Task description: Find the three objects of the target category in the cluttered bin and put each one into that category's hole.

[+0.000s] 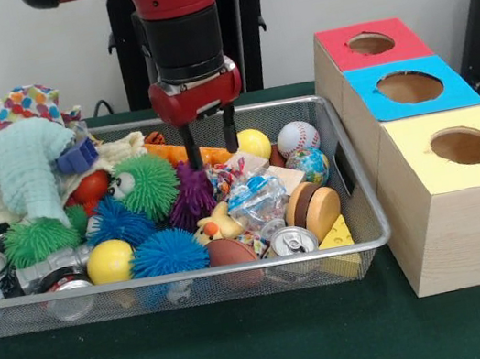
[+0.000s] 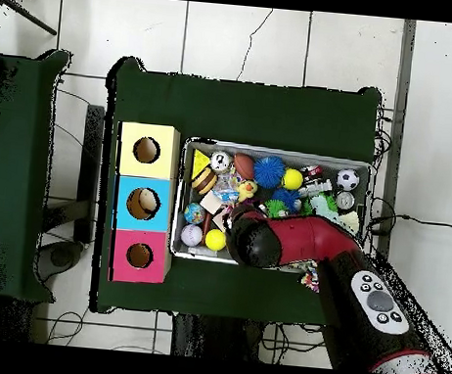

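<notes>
Hovering over the far middle of the bin (image 1: 376, 239), the gripper (image 1: 211, 143) is hanging with its jaws parted and empty, tips just above the clutter. A yellow duck (image 1: 217, 224) is lying near the bin's front centre, wedged beside a purple spiky ball (image 1: 192, 195) and a crinkly plastic bag (image 1: 257, 199). It is looking light, smooth, probably slippery; pinching across the body seems safest. The hole (image 1: 371, 43) is waiting in the red-topped box, far right.

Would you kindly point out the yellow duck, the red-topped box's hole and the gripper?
yellow duck (image 1: 217, 223), front view, its body.
red-topped box's hole (image 1: 371, 43), front view, its dark opening.
gripper (image 1: 212, 150), front view, between its fingertips.
</notes>
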Tool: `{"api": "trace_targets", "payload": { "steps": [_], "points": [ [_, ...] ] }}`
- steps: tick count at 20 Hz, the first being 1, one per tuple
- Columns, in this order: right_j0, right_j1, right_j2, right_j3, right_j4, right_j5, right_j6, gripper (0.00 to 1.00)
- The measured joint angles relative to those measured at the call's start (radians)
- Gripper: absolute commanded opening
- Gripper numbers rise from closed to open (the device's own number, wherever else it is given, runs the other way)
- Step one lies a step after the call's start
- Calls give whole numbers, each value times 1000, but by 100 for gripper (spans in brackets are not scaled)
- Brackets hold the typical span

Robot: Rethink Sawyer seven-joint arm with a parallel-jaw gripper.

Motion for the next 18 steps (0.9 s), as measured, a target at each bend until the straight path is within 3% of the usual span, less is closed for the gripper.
{"api": "trace_targets", "payload": {
  "steps": [14,18],
  "points": [
    [-18,35,0,-71,-2,0,0,100],
    [1,75,-9,-111,-2,-14,0,100]
  ]
}}
